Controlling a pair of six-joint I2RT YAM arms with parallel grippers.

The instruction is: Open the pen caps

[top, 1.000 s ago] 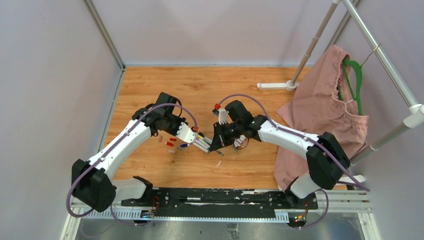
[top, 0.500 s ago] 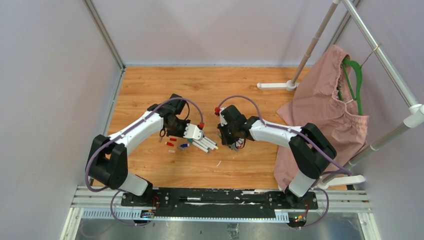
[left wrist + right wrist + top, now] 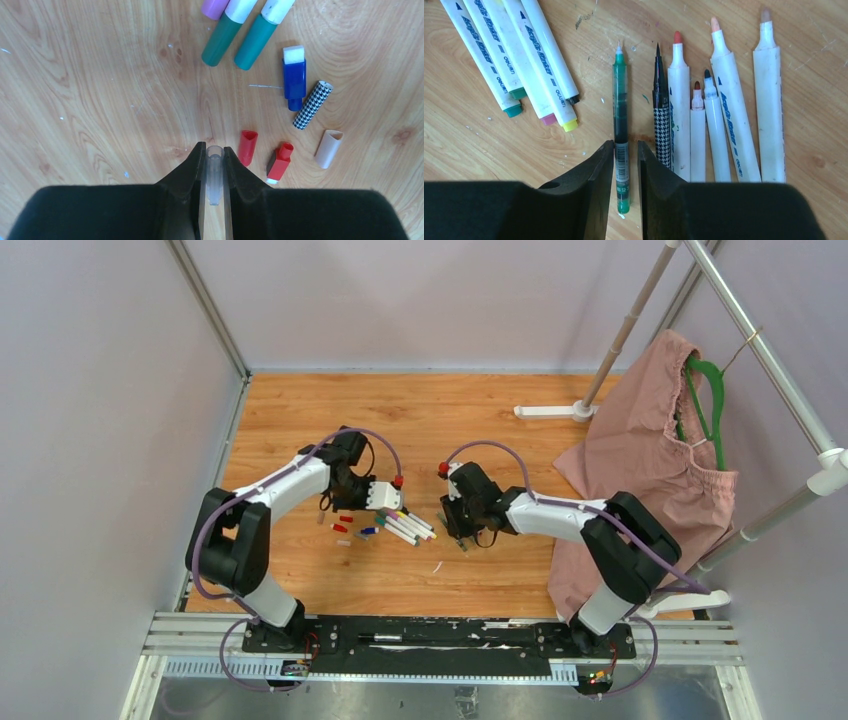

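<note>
My left gripper (image 3: 215, 152) (image 3: 385, 498) is shut on a clear pen cap (image 3: 215, 172), held just above the wood. Loose caps lie to its right: two red caps (image 3: 247, 146), a grey cap (image 3: 328, 148), a houndstooth cap (image 3: 312, 104) and a blue cap (image 3: 294, 77). My right gripper (image 3: 625, 147) (image 3: 462, 523) is narrowly open, astride an uncapped green pen (image 3: 620, 110) that lies on the table with a small gap on each side. Several uncapped pens (image 3: 729, 125) lie to its right. Capped white markers (image 3: 509, 55) lie at the upper left.
Two teal-capped markers (image 3: 221, 39) and a purple-capped one (image 3: 214, 7) lie ahead of the left gripper. In the top view a pink cloth (image 3: 640, 460) hangs on a rack at the right, and the rack's white foot (image 3: 550, 411) rests on the wooden table (image 3: 300, 410).
Both grippers have drawn apart and come down toward the table. The right gripper has lowered the green pen beside the uncapped pens and loosened its hold. The left keeps the clear cap.
</note>
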